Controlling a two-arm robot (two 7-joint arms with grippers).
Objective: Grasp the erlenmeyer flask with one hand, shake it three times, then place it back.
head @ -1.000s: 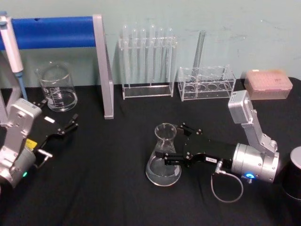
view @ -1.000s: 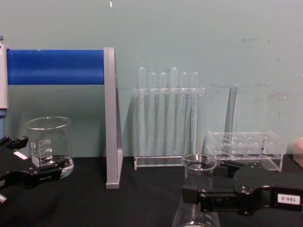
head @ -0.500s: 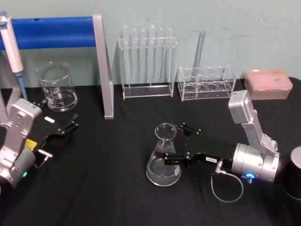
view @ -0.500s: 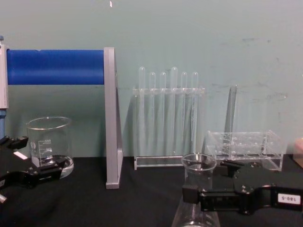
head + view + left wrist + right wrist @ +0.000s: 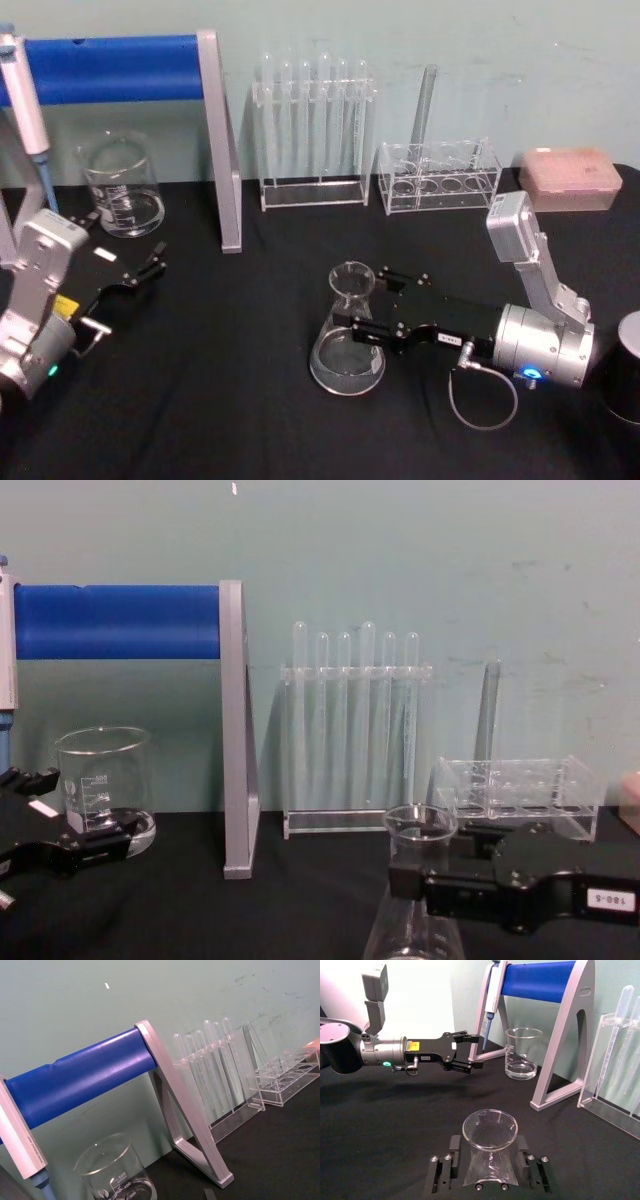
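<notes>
1. Right gripper (image 5: 358,297), head view: jaws closing on the neck of the erlenmeyer flask (image 5: 346,365), one jaw on each side. Flask stands upright near the middle of the table (image 5: 250,400), base seemingly on the cloth. Its long axis is vertical, crossing the level jaws. Left gripper (image 5: 135,275) parked well off to the left, fingers spread. The right arm is plainly the nearer.
2. Left wrist view: beaker (image 5: 112,1170) and blue-barred stand (image 5: 80,1080) lie ahead of the idle arm.
3. Right wrist view: flask (image 5: 489,1172) sits centred in the right gripper (image 5: 489,1152), mouth toward the camera, glass not yet touching the jaws. Left gripper (image 5: 467,1052) far off, fingers apart.
4. Chest view: right gripper (image 5: 410,885) comes in level from the right and is closing on the flask (image 5: 420,825) just under its flared rim. Judgement: the lift should run straight up along the flask's axis.
</notes>
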